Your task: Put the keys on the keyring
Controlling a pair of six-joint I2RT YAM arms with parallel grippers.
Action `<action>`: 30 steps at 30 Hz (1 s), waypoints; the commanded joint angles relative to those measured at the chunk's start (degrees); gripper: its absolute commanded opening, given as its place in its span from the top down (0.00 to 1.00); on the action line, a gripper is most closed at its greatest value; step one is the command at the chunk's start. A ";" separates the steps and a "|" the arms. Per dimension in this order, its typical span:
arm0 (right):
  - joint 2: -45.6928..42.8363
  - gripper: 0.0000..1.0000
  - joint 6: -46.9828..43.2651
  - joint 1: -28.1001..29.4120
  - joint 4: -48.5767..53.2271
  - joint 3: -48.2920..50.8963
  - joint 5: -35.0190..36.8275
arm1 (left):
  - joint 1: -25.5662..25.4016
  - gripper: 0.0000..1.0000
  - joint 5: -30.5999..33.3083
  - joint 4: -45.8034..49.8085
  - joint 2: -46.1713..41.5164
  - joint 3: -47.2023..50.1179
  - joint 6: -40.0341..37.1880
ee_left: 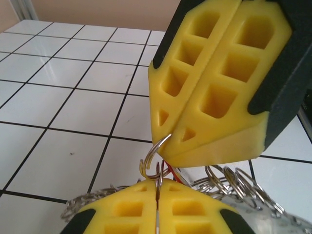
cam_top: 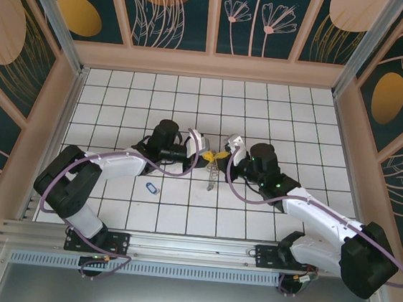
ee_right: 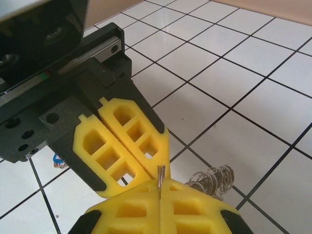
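Fingers of left gripper (ee_left: 157,187) and right gripper (ee_right: 160,187), both pinched on small ring (ee_left: 155,146).

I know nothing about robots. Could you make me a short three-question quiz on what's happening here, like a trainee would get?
1. True or false: the left gripper is holding the blue key.
2. What are the left gripper and the right gripper doing?
A) both spread wide open
B) both closed, tip to tip, pinching a small metal ring
C) one open, one closed
3. Fill in: the blue key lies loose on the white floor ____.

Key:
1. False, nothing is holding it.
2. B
3. tiles
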State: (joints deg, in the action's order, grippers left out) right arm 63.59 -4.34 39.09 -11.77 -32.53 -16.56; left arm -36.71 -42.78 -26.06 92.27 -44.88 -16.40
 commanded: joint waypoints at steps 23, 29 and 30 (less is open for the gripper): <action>0.82 1.00 6.47 -2.51 4.39 0.06 6.08 | 0.01 1.00 1.20 -6.81 0.41 1.08 1.26; 2.48 1.00 8.16 -3.32 4.75 -0.34 2.71 | 0.05 1.00 2.46 -20.11 0.49 5.69 7.75; 2.39 1.00 8.29 -3.32 4.23 -0.42 2.09 | 0.02 1.00 3.07 -22.64 0.91 6.38 9.26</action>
State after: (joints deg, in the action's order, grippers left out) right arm 65.49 2.33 36.77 -9.39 -32.53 -14.55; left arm -36.80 -39.38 -37.58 92.75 -40.21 -11.92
